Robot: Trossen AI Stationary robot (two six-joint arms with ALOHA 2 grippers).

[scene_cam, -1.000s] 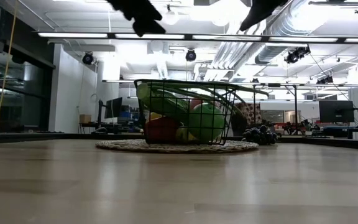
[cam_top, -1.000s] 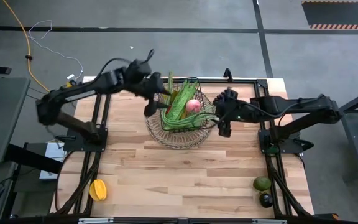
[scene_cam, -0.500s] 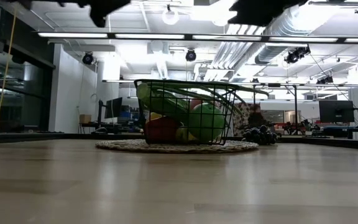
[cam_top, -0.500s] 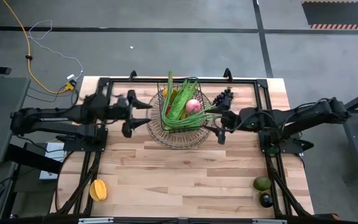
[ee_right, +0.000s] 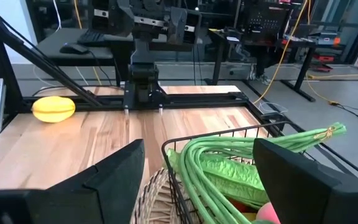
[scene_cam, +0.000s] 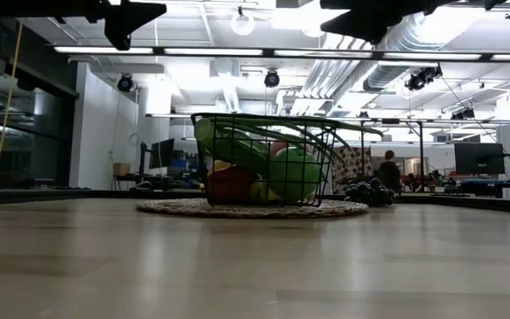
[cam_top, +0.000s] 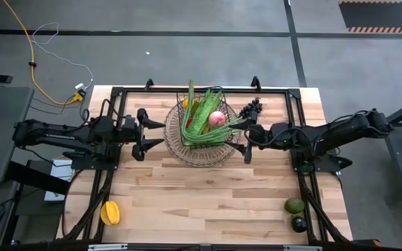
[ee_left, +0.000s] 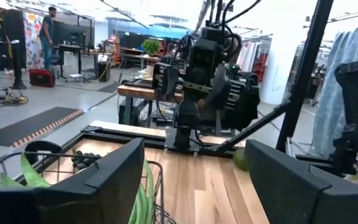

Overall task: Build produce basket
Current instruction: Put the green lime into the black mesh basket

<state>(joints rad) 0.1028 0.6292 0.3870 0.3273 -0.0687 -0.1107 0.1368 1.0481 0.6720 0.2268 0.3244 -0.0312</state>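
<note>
The dark wire basket (cam_top: 202, 134) stands on a round woven mat in the far middle of the table. It holds long green beans (cam_top: 199, 117), a pink apple (cam_top: 216, 118) and other fruit; the beans stick out over its rim. In the low view the basket (scene_cam: 264, 159) shows green and red fruit through its mesh. Dark grapes (cam_top: 251, 109) lie on the table at the basket's far right. My left gripper (cam_top: 150, 133) hangs open just left of the basket, above the table. My right gripper (cam_top: 248, 142) hangs open just right of it. Both wrist views look over the basket's rim (ee_left: 42, 160) (ee_right: 191, 138) past spread fingers.
A yellow-orange fruit (cam_top: 110, 212) lies at the table's near left corner and shows as the yellow fruit (ee_right: 53, 109) in the right wrist view. A green avocado (cam_top: 294, 206) and a dark one (cam_top: 299, 224) lie near the right edge. Bare wood fills the near half.
My left gripper has drawn back from over the basket's far left rim toward the table's left edge and come nearer. My right gripper has come slightly nearer beside the basket's right side, staying at the same height. The basket and its produce have stayed put.
</note>
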